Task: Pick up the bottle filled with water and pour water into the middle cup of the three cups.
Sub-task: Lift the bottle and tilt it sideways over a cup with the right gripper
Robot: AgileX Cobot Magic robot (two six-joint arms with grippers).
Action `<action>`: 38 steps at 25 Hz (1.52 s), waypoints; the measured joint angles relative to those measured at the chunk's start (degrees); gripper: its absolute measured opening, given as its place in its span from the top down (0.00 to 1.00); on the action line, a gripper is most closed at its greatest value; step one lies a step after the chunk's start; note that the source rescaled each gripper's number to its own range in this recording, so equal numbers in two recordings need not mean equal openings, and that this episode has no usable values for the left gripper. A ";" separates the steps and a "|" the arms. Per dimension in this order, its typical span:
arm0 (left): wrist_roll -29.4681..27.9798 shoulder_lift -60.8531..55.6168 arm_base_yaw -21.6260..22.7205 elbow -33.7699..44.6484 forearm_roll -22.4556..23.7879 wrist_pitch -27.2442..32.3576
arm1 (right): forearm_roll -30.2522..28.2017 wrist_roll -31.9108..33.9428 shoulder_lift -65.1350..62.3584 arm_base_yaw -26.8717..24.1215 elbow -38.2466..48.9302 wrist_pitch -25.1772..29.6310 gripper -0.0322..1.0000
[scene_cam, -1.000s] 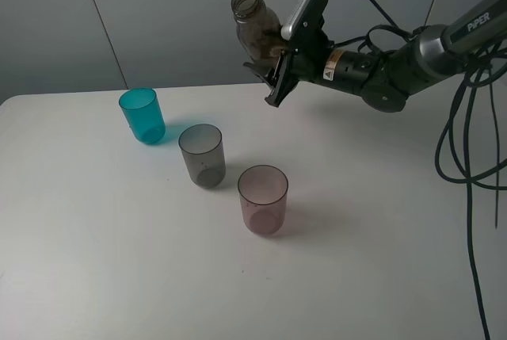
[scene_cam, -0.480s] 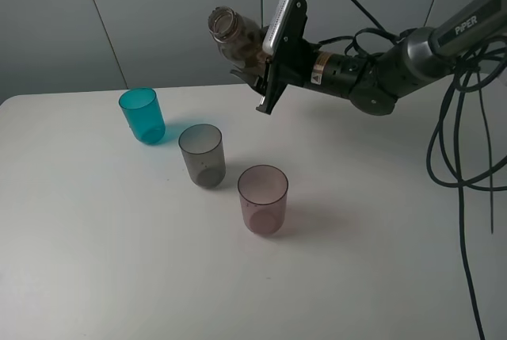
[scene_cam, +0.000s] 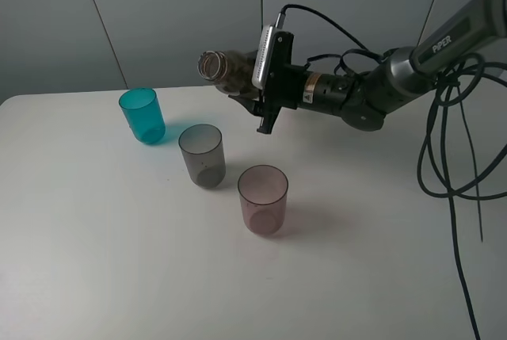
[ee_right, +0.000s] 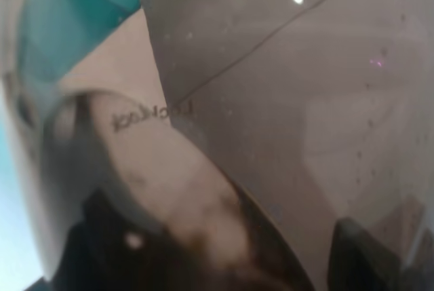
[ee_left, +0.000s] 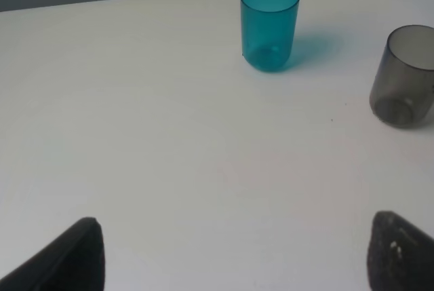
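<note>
bottle (scene_cam: 231, 69): smoky brown-grey see-through plastic with a threaded neck and no cap. It's up in the air behind the middle cup, tipped nearly flat, mouth aimed toward the teal cup's side

middle cup (scene_cam: 201, 155): smoky grey tumbler, standing upright

teal cup (scene_cam: 142, 116): upright, back-left of the middle cup, near but not touching

pinkish-mauve cup (scene_cam: 263, 199): upright, front-right of the middle cup, also apart

three cups: same size, in a slanted row
</note>
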 joint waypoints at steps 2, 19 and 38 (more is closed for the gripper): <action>0.00 0.00 0.00 0.00 0.00 0.00 | 0.00 -1.95 0.09 0.00 0.00 0.00 0.96; 0.00 0.00 0.00 0.00 0.00 0.00 | 2.95 -18.25 0.22 1.20 -0.46 4.08 0.97; 0.00 0.00 0.00 0.00 0.00 0.00 | 3.85 -29.12 0.22 1.42 -0.46 4.97 0.97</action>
